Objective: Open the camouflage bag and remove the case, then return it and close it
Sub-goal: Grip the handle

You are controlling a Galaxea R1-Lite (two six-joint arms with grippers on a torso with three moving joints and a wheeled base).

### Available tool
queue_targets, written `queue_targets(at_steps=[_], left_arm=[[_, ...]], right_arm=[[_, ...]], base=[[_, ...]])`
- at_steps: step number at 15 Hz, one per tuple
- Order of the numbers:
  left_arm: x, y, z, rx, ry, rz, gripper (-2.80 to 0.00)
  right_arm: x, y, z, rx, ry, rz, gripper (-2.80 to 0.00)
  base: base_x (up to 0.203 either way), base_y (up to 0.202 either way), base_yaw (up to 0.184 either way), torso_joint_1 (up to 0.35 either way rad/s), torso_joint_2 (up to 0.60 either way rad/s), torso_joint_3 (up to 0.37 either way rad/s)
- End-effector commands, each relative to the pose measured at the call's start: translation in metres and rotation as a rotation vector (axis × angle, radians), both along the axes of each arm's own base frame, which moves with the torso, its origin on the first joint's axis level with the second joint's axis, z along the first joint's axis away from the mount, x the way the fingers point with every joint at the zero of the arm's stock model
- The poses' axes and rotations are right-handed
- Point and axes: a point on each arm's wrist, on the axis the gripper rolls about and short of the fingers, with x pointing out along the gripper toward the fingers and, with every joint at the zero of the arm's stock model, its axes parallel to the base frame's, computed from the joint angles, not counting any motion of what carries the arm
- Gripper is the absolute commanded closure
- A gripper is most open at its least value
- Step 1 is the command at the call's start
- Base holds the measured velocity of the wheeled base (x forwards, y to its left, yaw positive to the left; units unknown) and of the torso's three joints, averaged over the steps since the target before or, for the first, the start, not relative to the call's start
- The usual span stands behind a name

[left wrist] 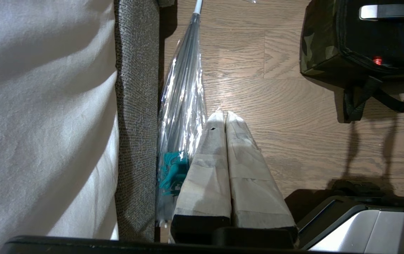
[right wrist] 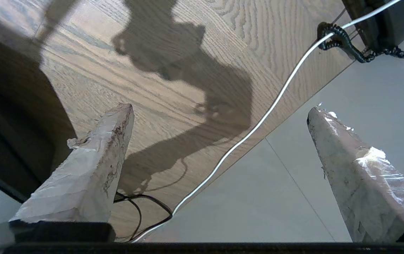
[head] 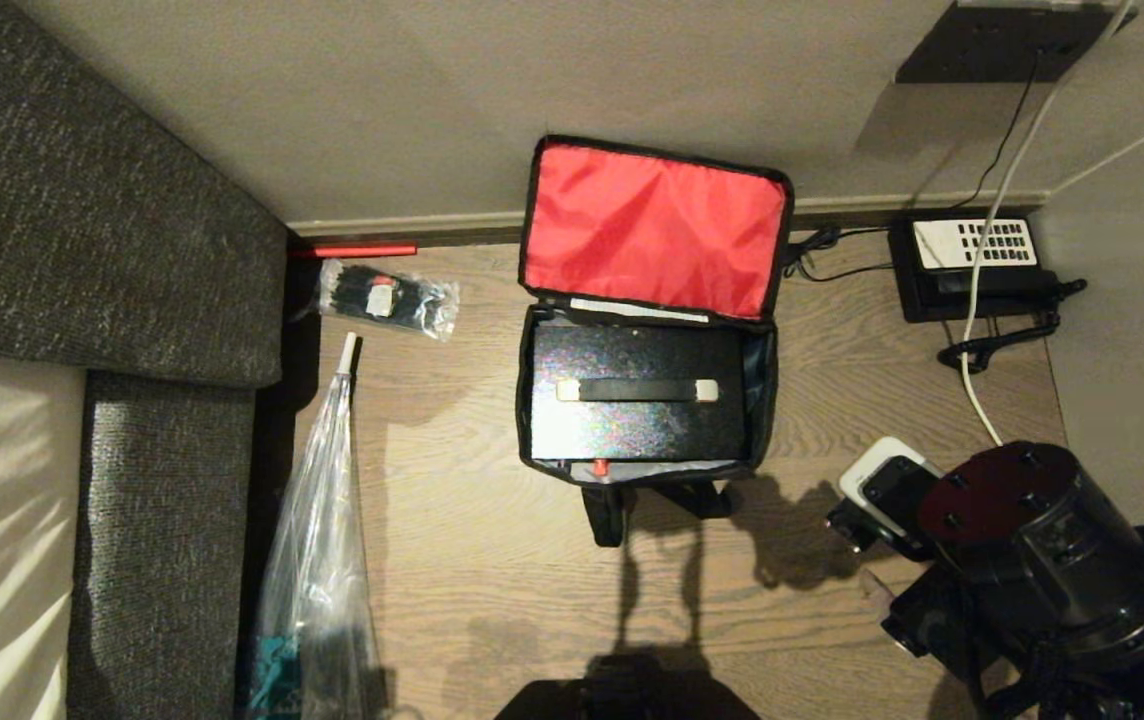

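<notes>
Right end effector (right wrist: 219, 113) spread; case (head: 638, 400) bagged.

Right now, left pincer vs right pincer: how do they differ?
The left pincer is shut, fingers pressed together; the right pincer is wide open. The left hangs over floor beside the umbrella; the right hangs over a white cable. Both are tape-wrapped and hold nothing.

Head cam: I look steeply down on wooden surface (head: 492, 560) from high up | left wrist cam: low, close by sofa edge (left wrist: 136, 106), facing camouflage bag (left wrist: 324, 42) corner, shared with head view (head: 647, 400) | right wrist cam: close, angled over telephone (right wrist: 382, 21) cord, phone also in head view (head: 972, 265)
</notes>
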Motion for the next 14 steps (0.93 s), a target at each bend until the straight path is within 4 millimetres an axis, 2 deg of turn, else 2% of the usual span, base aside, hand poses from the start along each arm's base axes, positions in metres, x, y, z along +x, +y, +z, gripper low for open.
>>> queue_targets(at_steps=[1, 3, 6, 8, 10, 14], left_arm=[[0.000, 0.000, -0.001, 0.002, 0.001, 0.001, 0.00], [0.000, 0.000, -0.001, 0.001, 0.001, 0.001, 0.00], [0.000, 0.000, -0.001, 0.002, 0.001, 0.001, 0.00], [0.000, 0.000, -0.001, 0.002, 0.001, 0.001, 0.00], [0.000, 0.000, -0.001, 0.002, 0.001, 0.001, 0.00], [0.000, 0.000, -0.001, 0.002, 0.001, 0.001, 0.00]], right_arm=[[0.002, 0.003, 0.002, -0.023, -0.002, 0.011, -2.80], [0.008, 0.010, 0.005, -0.069, -0.011, 0.022, -2.80], [0.030, 0.038, 0.011, -0.077, -0.043, 0.019, -2.80], [0.049, 0.072, 0.012, -0.087, -0.081, 0.026, -2.80], [0.063, 0.105, 0.005, -0.129, -0.099, 0.060, -2.80], [0.084, 0.172, -0.031, -0.185, -0.168, 0.163, -2.80]], base=[[0.000, 0.000, 0.000, 0.000, 0.00, 0.000], [0.000, 0.000, 0.000, 0.000, 0.00, 0.000], [0.000, 0.000, 0.000, 0.000, 0.00, 0.000], [0.000, 0.000, 0.000, 0.000, 0.00, 0.000], [0.000, 0.000, 0.000, 0.000, 0.00, 0.000], [0.000, 0.000, 0.000, 0.000, 0.00, 0.000]])
